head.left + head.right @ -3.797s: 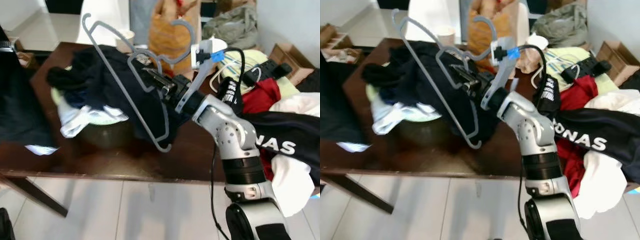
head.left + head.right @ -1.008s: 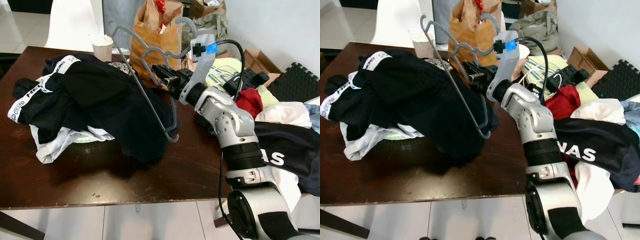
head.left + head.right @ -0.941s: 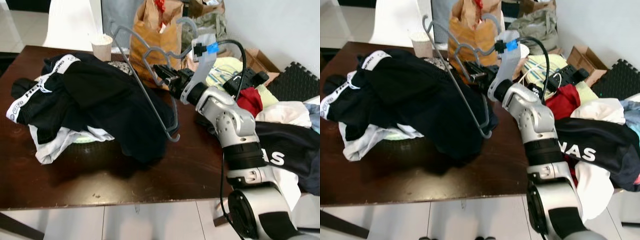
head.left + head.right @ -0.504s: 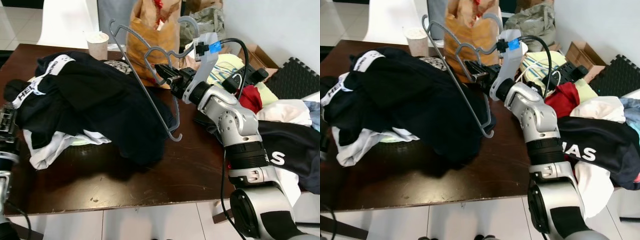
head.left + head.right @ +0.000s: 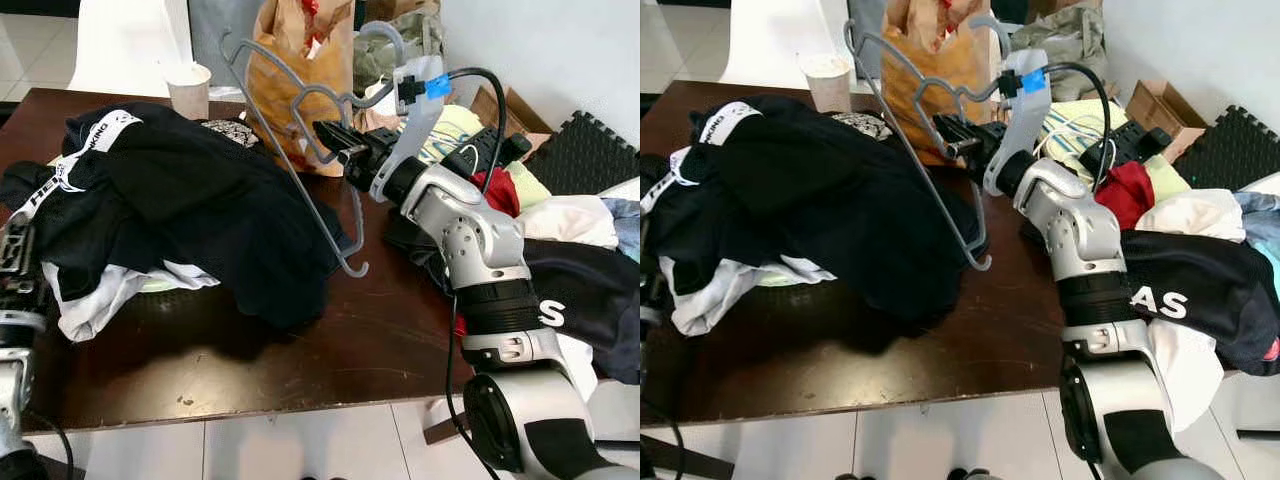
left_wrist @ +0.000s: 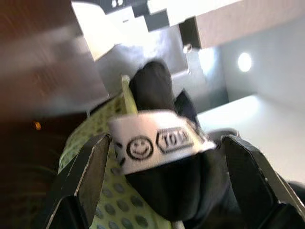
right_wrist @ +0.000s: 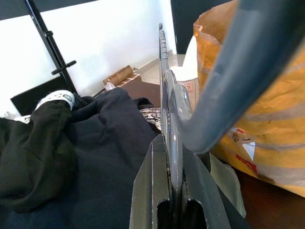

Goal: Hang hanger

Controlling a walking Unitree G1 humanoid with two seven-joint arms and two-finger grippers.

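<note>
Above a cluttered dark table (image 5: 300, 350), the right gripper (image 5: 335, 140) clamps a grey hanger (image 5: 290, 150).
Black clothes (image 5: 190, 210) crowd nine o'clock, a paper bag (image 5: 290, 70) twelve; bare tabletop lies at six; the left gripper (image 6: 162, 176), fingers apart, faces a waistband (image 6: 157, 143).

A dark brown wooden bench (image 5: 330, 350) stood on a floor of pale glossy tiles (image 5: 300, 450), its polished top catching soft daylight. Behind it rose a plain white wall (image 5: 560, 50), and a white chair back (image 5: 125, 40) stood at the far edge. Against the wall sat an open cardboard box (image 5: 1160, 105), with a black foam mat (image 5: 1240, 145) on the floor just beside it. A tall brown paper bag (image 5: 300, 90) and a paper cup (image 5: 188, 88) stood on the bench's far side.
</note>
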